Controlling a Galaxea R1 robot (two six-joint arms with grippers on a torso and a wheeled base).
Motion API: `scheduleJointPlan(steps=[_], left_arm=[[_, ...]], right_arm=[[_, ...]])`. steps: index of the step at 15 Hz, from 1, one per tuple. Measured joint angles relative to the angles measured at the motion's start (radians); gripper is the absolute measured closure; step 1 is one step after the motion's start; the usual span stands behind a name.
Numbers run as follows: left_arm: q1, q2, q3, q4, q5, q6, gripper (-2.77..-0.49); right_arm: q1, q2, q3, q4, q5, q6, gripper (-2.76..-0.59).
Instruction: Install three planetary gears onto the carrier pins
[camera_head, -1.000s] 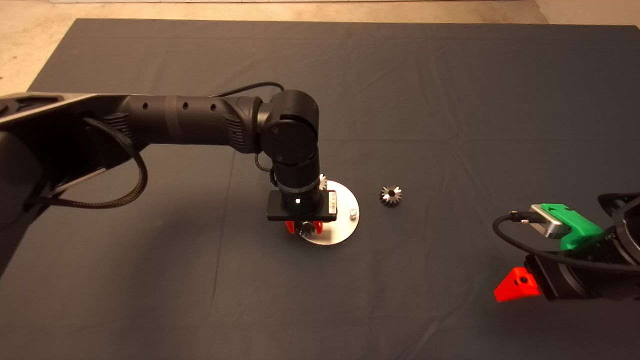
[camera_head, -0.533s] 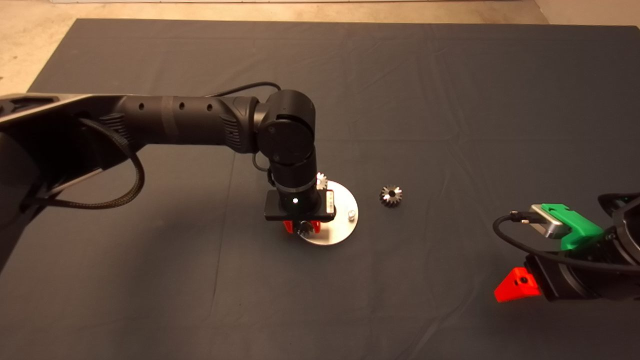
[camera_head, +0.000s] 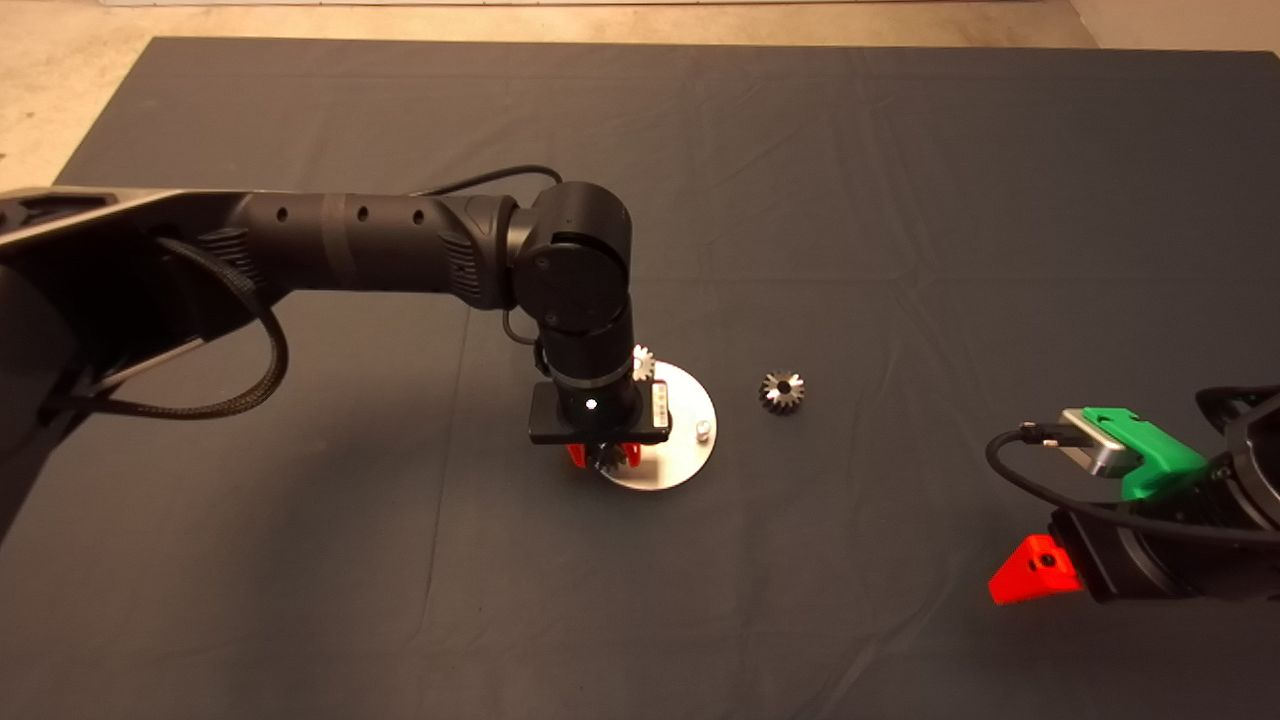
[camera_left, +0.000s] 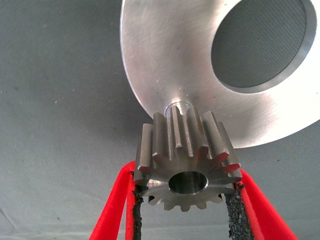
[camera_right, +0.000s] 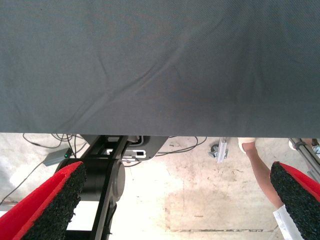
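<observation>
We see left gripper (camera_left: 185, 192) fingers clamped on a gear (camera_left: 185, 165) over the disc's (camera_head: 685, 455) near-left pin (camera_left: 176, 107); right gripper (camera_right: 175, 200) parked near-right, fingers apart.

No legible text, brand, number or sign appears anywhere; a small pale sticker (camera_head: 660, 405) on the left gripper's black body carries markings too tiny to read.
</observation>
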Motion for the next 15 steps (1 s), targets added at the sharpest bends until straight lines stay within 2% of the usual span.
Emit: scheduleJointPlan(steps=[4,8,15], left_arm=[[0.001,-0.001,0.014,0.000,0.014,-0.011,-0.86],[0.003,0.001,0.016,0.000,0.015,-0.010,-0.86],[0.006,0.013,0.015,0.000,0.019,0.020,-0.86]], right_arm=[[0.000,0.000,0.000,0.000,0.000,0.000,-2.75],[0.000,0.000,0.000,0.000,0.000,0.000,-2.75],[0.000,0.000,0.000,0.000,0.000,0.000,-2.75]])
